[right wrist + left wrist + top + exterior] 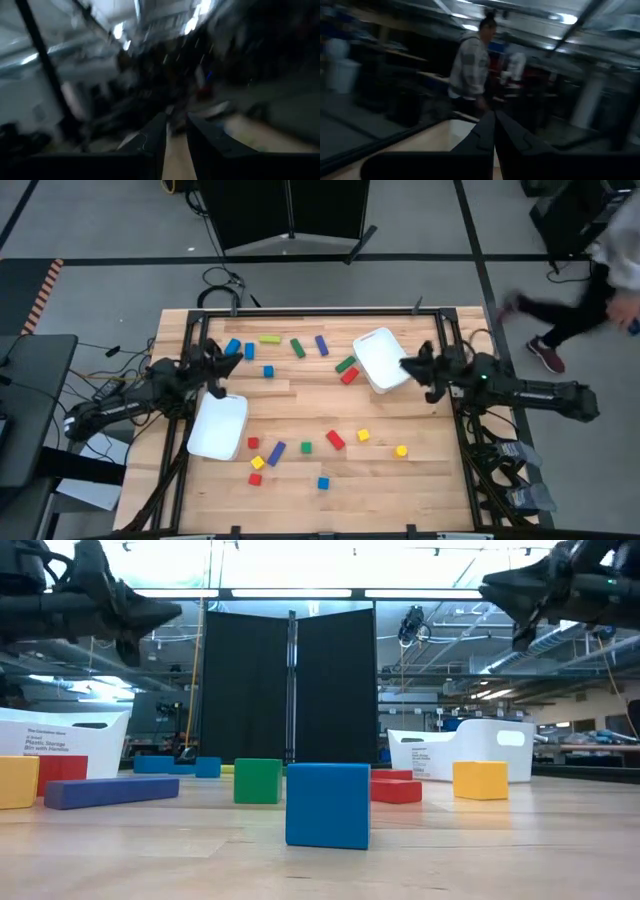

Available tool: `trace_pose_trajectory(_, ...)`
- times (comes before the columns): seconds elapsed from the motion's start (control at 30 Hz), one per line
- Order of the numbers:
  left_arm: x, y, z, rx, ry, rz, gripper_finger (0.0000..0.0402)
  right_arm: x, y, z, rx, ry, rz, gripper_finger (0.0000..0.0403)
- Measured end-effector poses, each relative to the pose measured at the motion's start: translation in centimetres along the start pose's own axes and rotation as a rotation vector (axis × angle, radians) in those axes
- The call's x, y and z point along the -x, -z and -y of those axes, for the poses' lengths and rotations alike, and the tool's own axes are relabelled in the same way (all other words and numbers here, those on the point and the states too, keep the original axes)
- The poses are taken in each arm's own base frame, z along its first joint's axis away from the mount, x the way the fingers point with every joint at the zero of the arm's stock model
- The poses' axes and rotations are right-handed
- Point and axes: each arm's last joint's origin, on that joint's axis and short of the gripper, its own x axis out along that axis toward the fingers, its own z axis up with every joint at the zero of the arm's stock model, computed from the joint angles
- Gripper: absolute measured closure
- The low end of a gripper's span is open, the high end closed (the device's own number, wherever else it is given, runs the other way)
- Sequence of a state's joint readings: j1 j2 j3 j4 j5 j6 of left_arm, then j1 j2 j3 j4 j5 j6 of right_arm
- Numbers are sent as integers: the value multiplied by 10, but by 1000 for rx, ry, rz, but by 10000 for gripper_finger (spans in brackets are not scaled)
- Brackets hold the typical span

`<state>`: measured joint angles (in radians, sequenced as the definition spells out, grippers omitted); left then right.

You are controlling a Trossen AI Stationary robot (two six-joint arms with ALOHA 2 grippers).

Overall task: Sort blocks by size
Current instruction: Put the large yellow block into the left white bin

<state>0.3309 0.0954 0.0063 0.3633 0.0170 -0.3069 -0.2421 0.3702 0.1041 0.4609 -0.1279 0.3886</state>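
Table (300, 395): wooden top in a dark frame; carries two white trays and loose blocks
Left tray (218, 426): near the table's left edge, towards the front; nothing seen inside it
Right tray (381, 358): near the back right corner, tilted; nothing seen inside it
Blocks, back group: blue (232, 347), yellow bar (269, 338), green (297, 348), purple bar (321, 345) in a loose row along the back edge; a blue cube (268, 371) just in front of them; green (346, 364) and red (349, 376) just beside the right tray
Blocks, front group: purple bar (275, 452), red (335, 440), yellow (363, 435), yellow (400, 450), green (306, 447), blue (322, 482) scattered towards the front edge; none in a tray
Left gripper (216, 363): raised above the table at its left edge, behind the left tray; fingers (482, 135) pressed together, holding nothing
Right gripper (410, 366): raised above the right tray's edge; fingers (152, 137) slightly apart, narrow gap, nothing between them
Person (470, 67): standing beyond the table in the left wrist view
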Motion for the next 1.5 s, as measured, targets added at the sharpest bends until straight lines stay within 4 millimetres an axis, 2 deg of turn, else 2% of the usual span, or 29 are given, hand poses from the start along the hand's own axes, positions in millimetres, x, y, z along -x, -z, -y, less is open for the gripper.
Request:
trace_pose_trajectory(0.1,-2,2,2,-7,72,-40,385,-15,0,-6,-29,-66,-94,327)
trace_pose_trajectory(0.23,-5,7,1,28,74,-91,385,-35,-10,-15,-19,-142,-89,335)
trace_pose_trajectory(0.37,-10,11,4,53,110,-137,379,-54,-17,-37,-15,-334,-310,335)
trace_pose_trajectory(0.43,-13,13,7,50,123,-173,367,-61,-15,-52,54,-310,-448,329)
trace_pose_trajectory(0.6,-21,14,13,9,138,-236,313,-72,-12,-96,234,-103,-800,301)
trace_pose_trajectory(0.7,-25,15,17,-26,148,-262,276,-70,1,-120,260,2,-978,270)
trace_pose_trajectory(0.8,-29,12,21,-54,175,-252,244,-65,15,-142,223,45,-1070,229)
trace_pose_trajectory(0.9,-31,9,24,-74,189,-243,222,-50,35,-153,207,141,-1171,184)
trace_pose_trajectory(1.0,-31,8,24,-76,194,-234,211,-35,49,-162,218,262,-1180,143)
trace_pose_trajectory(1.1,-31,8,24,-76,195,-230,209,-26,63,-171,220,309,-1164,112)
trace_pose_trajectory(1.27,-31,6,26,-74,206,-217,208,-13,94,-171,238,424,-1195,90)
trace_pose_trajectory(1.5,-31,6,26,-70,211,-218,208,-12,131,-170,260,488,-1182,100)
